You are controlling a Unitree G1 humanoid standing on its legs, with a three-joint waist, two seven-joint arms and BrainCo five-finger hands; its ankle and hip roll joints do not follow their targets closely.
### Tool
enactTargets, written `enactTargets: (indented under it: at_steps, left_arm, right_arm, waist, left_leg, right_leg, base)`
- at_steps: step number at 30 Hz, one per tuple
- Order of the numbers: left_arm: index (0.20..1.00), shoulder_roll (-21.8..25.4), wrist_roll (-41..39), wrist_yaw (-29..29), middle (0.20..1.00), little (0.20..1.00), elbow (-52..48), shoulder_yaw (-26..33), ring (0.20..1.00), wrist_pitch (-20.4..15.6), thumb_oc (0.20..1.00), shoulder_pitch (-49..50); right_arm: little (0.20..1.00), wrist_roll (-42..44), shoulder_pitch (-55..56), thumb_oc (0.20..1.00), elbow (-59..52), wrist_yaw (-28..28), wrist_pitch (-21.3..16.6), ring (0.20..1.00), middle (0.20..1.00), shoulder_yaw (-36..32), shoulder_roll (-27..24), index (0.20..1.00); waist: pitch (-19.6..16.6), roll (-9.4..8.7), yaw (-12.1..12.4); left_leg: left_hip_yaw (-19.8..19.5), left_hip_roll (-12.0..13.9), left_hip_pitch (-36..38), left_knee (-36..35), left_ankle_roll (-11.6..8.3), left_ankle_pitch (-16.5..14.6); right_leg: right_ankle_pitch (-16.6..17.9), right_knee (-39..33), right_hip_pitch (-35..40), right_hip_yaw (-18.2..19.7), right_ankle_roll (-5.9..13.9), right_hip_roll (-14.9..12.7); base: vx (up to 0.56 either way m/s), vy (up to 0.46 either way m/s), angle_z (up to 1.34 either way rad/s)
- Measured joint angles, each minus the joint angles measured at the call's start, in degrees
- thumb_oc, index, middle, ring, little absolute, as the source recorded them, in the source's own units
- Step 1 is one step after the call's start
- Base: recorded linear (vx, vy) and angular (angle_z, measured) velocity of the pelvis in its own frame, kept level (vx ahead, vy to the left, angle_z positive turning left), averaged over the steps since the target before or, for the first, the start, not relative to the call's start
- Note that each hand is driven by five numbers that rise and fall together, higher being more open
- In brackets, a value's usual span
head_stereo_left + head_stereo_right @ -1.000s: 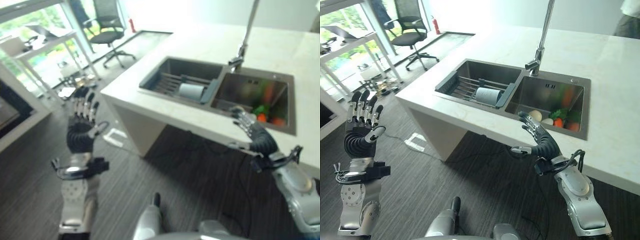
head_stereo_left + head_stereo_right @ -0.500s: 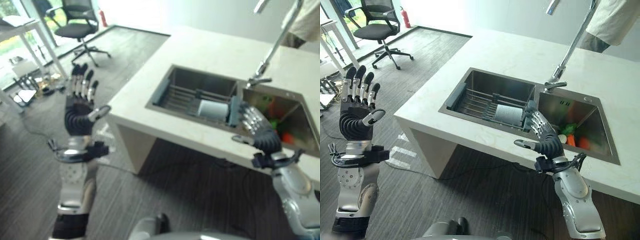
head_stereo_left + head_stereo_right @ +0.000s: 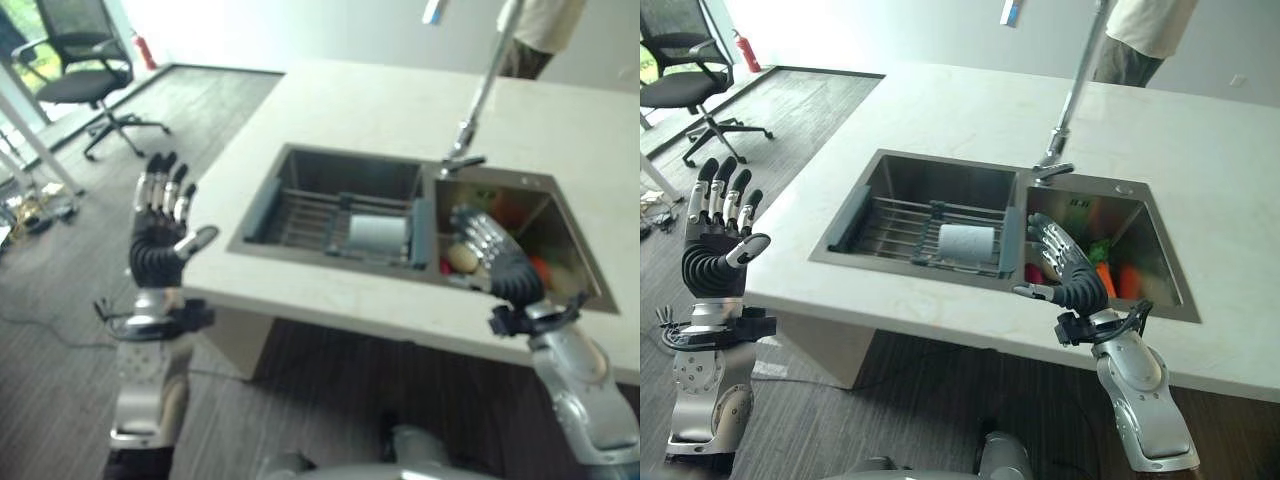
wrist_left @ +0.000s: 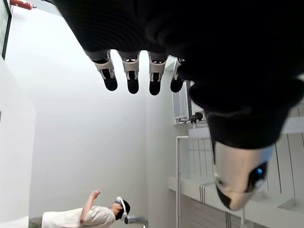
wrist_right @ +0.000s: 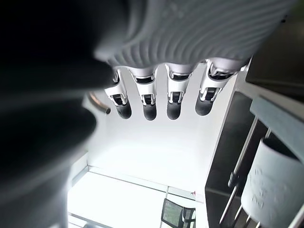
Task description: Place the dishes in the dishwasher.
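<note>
A white cup (image 3: 967, 242) lies on its side in a dark wire rack (image 3: 890, 222) in the left basin of a steel double sink (image 3: 940, 165). In the right wrist view the cup (image 5: 275, 185) lies past the straight fingers (image 5: 148, 102). My right hand (image 3: 1072, 278) is raised and open over the front of the right basin, by the divider between the basins, holding nothing. Off the counter's left corner my left hand (image 3: 715, 258) is held upright, open and empty, its fingers (image 4: 133, 78) straight in its wrist view.
The right basin holds orange and green vegetables (image 3: 1110, 268). A tall faucet (image 3: 1072, 100) rises behind the sink. A person (image 3: 1145, 35) stands at the far side of the white counter (image 3: 940, 100). An office chair (image 3: 685, 90) stands on the floor at far left.
The whole picture has swung toward the sink, so the camera has moved. Both hands stay raised and open. The right hand now stands higher, against the sink's front rim.
</note>
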Motion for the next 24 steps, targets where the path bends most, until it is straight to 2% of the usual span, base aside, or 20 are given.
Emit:
enactTargets:
  at_steps: [2,4,5,6,7,8,9,10,11,12,13,14,15,17,18,19,21,24]
  left_arm:
    - [1.000,-0.23,-1.50,-0.58,1.000,1.000,-0.62,0.03,1.000,0.37,1.000,0.19]
    - [1.000,-0.44,-5.77,-4.10,1.000,1.000,-0.77,-0.62,1.000,2.58,1.000,0.58]
    - [1.000,-0.43,-6.50,-4.63,1.000,1.000,-0.78,-0.65,1.000,2.57,1.000,1.09]
    - [1.000,-0.57,-7.68,-4.91,1.000,1.000,-0.70,-1.06,1.000,2.58,1.000,1.47]
    - [1.000,-2.17,-7.67,-5.27,1.000,1.000,-0.94,-1.06,1.000,2.48,1.000,1.45]
    - [1.000,-2.80,-7.66,-5.74,1.000,1.000,-1.07,-0.99,1.000,2.30,1.000,1.77]
    - [1.000,-2.73,-7.67,-5.94,1.000,1.000,-1.07,-0.97,1.000,2.24,1.000,1.79]
    - [1.000,-2.75,-7.74,-6.11,1.000,1.000,-0.93,-1.04,1.000,2.02,1.000,1.90]
    - [1.000,-3.34,-7.88,-6.22,1.000,1.000,-0.86,-1.35,1.000,1.96,1.000,1.81]
    - [1.000,-3.45,-7.92,-6.32,1.000,1.000,-0.68,-1.01,1.000,1.74,1.000,1.36]
    - [1.000,-3.42,-7.93,-6.30,1.000,1.000,-0.81,-0.76,1.000,1.74,1.000,1.48]
    - [1.000,-4.05,-7.86,-6.20,1.000,1.000,-0.89,-0.92,1.000,1.58,1.000,1.04]
    - [1.000,-3.98,-7.85,-6.22,1.000,1.000,-0.74,-0.96,1.000,1.44,1.000,0.53]
    - [1.000,-1.87,-7.86,-6.16,1.000,1.000,-0.67,-0.94,1.000,1.30,1.000,-1.63]
    - [1.000,-1.33,-7.85,-6.18,1.000,1.000,-0.64,-0.50,1.000,1.25,1.000,-2.77]
    - [1.000,-1.26,-7.86,-6.17,1.000,1.000,-0.74,-0.02,1.000,1.20,1.000,-2.80]
    - [1.000,-0.97,-7.84,-6.04,1.000,1.000,-0.77,1.39,1.000,1.22,1.000,-2.64]
    - [1.000,1.45,-7.28,-5.99,1.000,1.000,-0.87,1.30,1.000,1.25,1.000,-2.85]
  right_arm:
    - [1.000,0.00,1.04,1.000,1.62,-0.31,0.03,1.000,1.000,-0.34,-0.33,1.000]
    - [1.000,0.00,1.10,1.000,1.66,-0.31,0.01,1.000,1.000,-1.50,-0.85,1.000]
    - [1.000,-0.01,1.07,1.000,1.67,-0.30,0.00,1.000,1.000,-1.73,-1.41,1.000]
    - [1.000,-0.04,1.07,1.000,2.77,-0.19,0.00,1.000,1.000,-1.62,-1.12,1.000]
    - [1.000,-0.10,1.16,1.000,3.86,-0.19,0.05,1.000,1.000,-1.59,-1.02,1.000]
    - [1.000,-0.45,1.06,1.000,3.57,-0.18,-0.01,1.000,1.000,-1.46,-1.17,1.000]
    - [1.000,-0.47,0.69,1.000,3.61,-0.16,-0.07,1.000,1.000,-1.42,-1.24,1.000]
    - [1.000,-0.49,0.34,1.000,3.97,-0.12,-0.10,1.000,1.000,-1.20,-1.17,1.000]
    - [1.000,-0.54,-0.13,1.000,4.76,-0.07,-0.06,1.000,1.000,-1.39,-1.50,1.000]
    - [1.000,-1.17,0.81,1.000,3.76,0.30,0.20,1.000,1.000,-1.90,-2.23,1.000]
    - [1.000,-1.24,1.13,1.000,3.60,0.69,0.24,1.000,1.000,-1.79,-2.22,1.000]
    - [1.000,-1.75,0.67,1.000,3.69,0.59,0.40,1.000,1.000,-1.52,-2.56,1.000]
    - [1.000,-2.08,0.53,1.000,3.31,0.60,0.49,1.000,1.000,-1.58,-2.82,1.000]
    - [1.000,-2.04,0.93,1.000,2.23,0.48,0.89,1.000,1.000,-3.43,-5.05,1.000]
    - [1.000,-2.04,1.38,1.000,1.78,0.48,1.00,1.000,1.000,-3.96,-3.94,1.000]
    - [1.000,-2.07,1.45,1.000,1.57,0.63,1.09,1.000,1.000,-3.72,-3.06,1.000]
    - [1.000,-2.12,1.50,1.000,1.40,0.58,1.13,1.000,1.000,-2.69,0.30,1.000]
    - [1.000,-2.16,0.68,1.000,1.32,0.64,1.28,1.000,1.000,-1.03,1.15,1.000]
  waist:
    - [-0.50,1.21,-1.29]
    - [-0.43,2.38,-1.63]
    - [-0.36,2.93,-1.53]
    - [0.00,2.32,-0.97]
    - [0.75,1.00,0.41]
    - [0.96,0.48,1.80]
    - [0.87,0.99,1.65]
    - [0.95,1.77,1.84]
    - [0.86,4.38,1.77]
    - [2.52,4.04,1.22]
    - [2.73,3.86,1.72]
    - [2.78,3.78,1.23]
    - [2.54,3.86,1.84]
    - [1.97,4.79,0.91]
    - [1.80,3.71,0.60]
    - [1.61,2.72,0.62]
    - [0.60,0.70,0.94]
    - [-0.36,-0.88,1.32]
  left_leg:
    - [0.01,2.09,3.54,-3.62,-1.59,0.98]
    - [0.65,3.72,5.45,-5.57,-3.11,2.16]
    - [0.57,4.08,6.10,-5.68,-4.06,2.94]
    - [0.41,3.83,5.84,-3.61,-8.16,5.72]
    - [0.27,3.61,3.30,2.30,-8.61,8.03]
    - [-1.52,2.84,0.41,4.05,-7.56,7.54]
    - [-1.75,2.86,-0.72,2.51,-6.50,7.01]
    - [-2.46,3.25,-2.60,0.46,-5.68,6.60]
    - [-3.60,5.81,-5.15,-0.48,-5.47,6.47]
    - [-7.12,9.79,-8.82,-1.58,-7.43,6.19]
    - [-7.33,9.58,-9.09,-4.50,-7.26,6.32]
    - [-9.28,8.59,-9.46,-4.76,-7.54,6.12]
    - [-8.38,8.32,-9.59,-4.59,-6.82,6.15]
    - [-3.96,8.59,-7.71,-5.97,-5.98,6.92]
    - [-2.74,6.82,-7.07,-6.76,-6.48,8.95]
    - [-2.01,5.58,-6.83,-6.48,-6.28,9.08]
    - [-0.45,2.71,-5.97,-5.74,-2.73,10.78]
    - [0.29,0.46,-6.21,-3.42,-0.91,9.09]
  right_leg:
    - [-4.17,2.81,0.62,-0.86,-1.67,2.36]
    - [-6.79,4.47,0.65,-1.16,-3.67,4.14]
    - [-7.29,4.42,0.85,-1.15,-4.28,4.63]
    - [-7.70,3.09,2.16,-0.57,-4.93,4.40]
    - [-7.25,0.68,4.48,1.48,-4.40,4.32]
    - [-5.37,-1.24,5.63,2.24,-2.90,3.77]
    - [-5.13,-2.17,5.49,1.91,-2.50,4.00]
    - [-5.27,-3.77,5.73,1.68,-0.43,4.44]
    - [-7.82,-0.72,4.74,-0.22,4.34,5.07]
    - [-10.34,7.09,2.23,2.74,-2.26,3.91]
    - [-10.64,6.74,2.30,3.93,-2.89,3.66]
    - [-9.26,5.67,3.18,5.30,-0.70,3.62]
    - [-8.77,4.42,3.54,5.44,0.03,3.22]
    - [-8.73,4.51,3.67,5.38,0.20,2.55]
    - [-9.22,4.16,3.79,6.05,1.37,0.38]
    - [-9.07,3.66,4.06,6.51,2.37,-0.87]
    - [-7.64,0.45,6.52,6.36,4.45,-4.39]
    - [-5.77,-2.94,9.08,5.38,7.10,-6.62]
  base:
    - [0.15,-0.244,-0.14]
    - [0.18,-0.213,-0.11]
    - [0.15,-0.124,-0.09]
    - [0.08,0.020,-0.30]
    - [0.05,0.124,-0.50]
    - [0.07,0.234,-0.48]
    - [0.06,0.208,-0.30]
    - [0.06,0.236,-0.09]
    - [0.06,0.174,-0.05]
    - [0.12,0.364,-0.22]
    - [0.10,0.402,-0.33]
    - [0.10,0.435,-0.53]
    - [0.05,0.282,-0.43]
    - [0.08,0.220,-0.16]
    - [0.07,0.177,0.01]
    - [0.05,0.135,-0.05]
    - [0.03,0.136,-0.09]
    - [0.02,0.116,0.07]
